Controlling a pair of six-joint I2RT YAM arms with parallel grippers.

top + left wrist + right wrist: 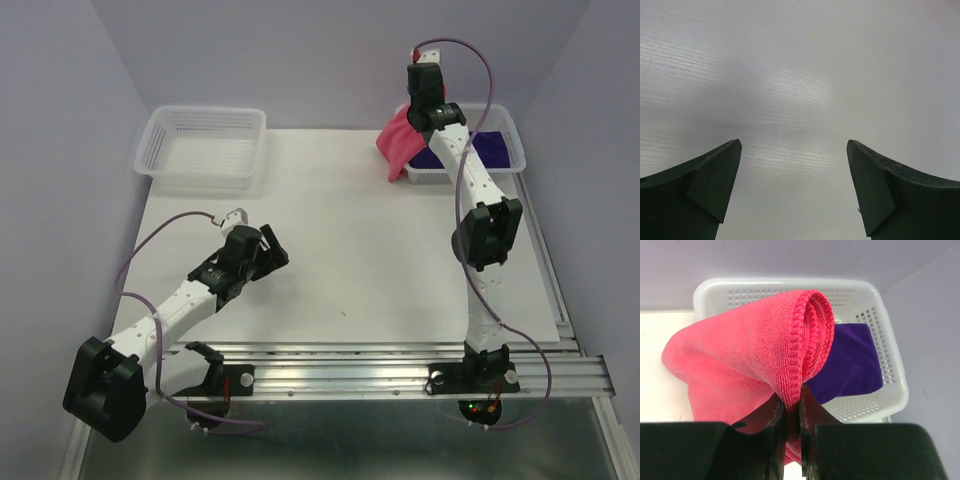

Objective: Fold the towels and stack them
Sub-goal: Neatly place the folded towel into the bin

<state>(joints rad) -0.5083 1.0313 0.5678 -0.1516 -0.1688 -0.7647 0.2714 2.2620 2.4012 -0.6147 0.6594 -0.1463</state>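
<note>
- While my left arm lies low over the white table point(350, 260), a white mesh basket point(203, 145) stands at the far left corner, well apart from it.
- My left gripper point(794, 145) is released, with both jaws spread wide. Between them I see only the bare table surface.
- Going to the right, the pink towel point(398, 143) hangs at the left end of the second white basket point(890, 390). Part of it is over the table and part is over the basket.
- My right gripper point(791, 410) is clenched on this pink towel. It pinches the stitched hem, which makes a loop rising away from my fingers.
- From the pinch, the long axis of the pink towel runs down and to the left in the top view, toward the table. Most of the cloth spreads on the left of my fingers.
- The purple towel point(852, 362) lies flat inside the second basket, on the right. Its left part is hidden behind the pink towel.
- In the top view my right forearm crosses above this basket and covers its middle.
</note>
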